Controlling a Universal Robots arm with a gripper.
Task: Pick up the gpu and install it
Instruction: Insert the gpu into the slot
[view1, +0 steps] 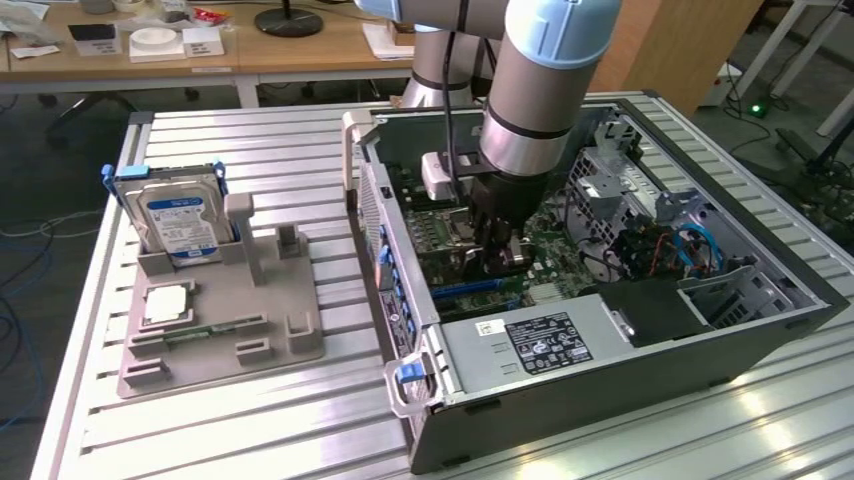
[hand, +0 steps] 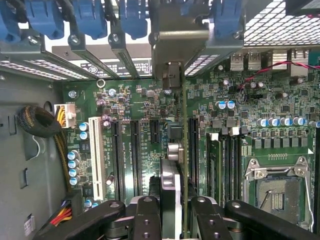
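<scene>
The gpu (hand: 183, 150) shows edge-on in the wrist view as a thin green card with a dark fan block on one side. Its silver end bracket (hand: 172, 47) reaches up to the case's rear slot openings. My gripper (hand: 176, 220) is shut on the card, one black finger (hand: 146, 220) on each side. The card hangs over the green motherboard (hand: 135, 100), between two long black expansion slots (hand: 136, 155); I cannot tell if it touches a slot. In the exterior view my gripper (view1: 499, 252) reaches down into the open computer case (view1: 614, 340).
Memory sticks (hand: 215, 165) and the CPU socket (hand: 274, 189) sit beside the card, with a white slot (hand: 96, 157) and cable bundle (hand: 40, 122) on the other side. Blue slot clips (hand: 90, 17) line the case rear. Outside, a grey fixture (view1: 220, 320) holds a blue-labelled hard drive (view1: 180, 225).
</scene>
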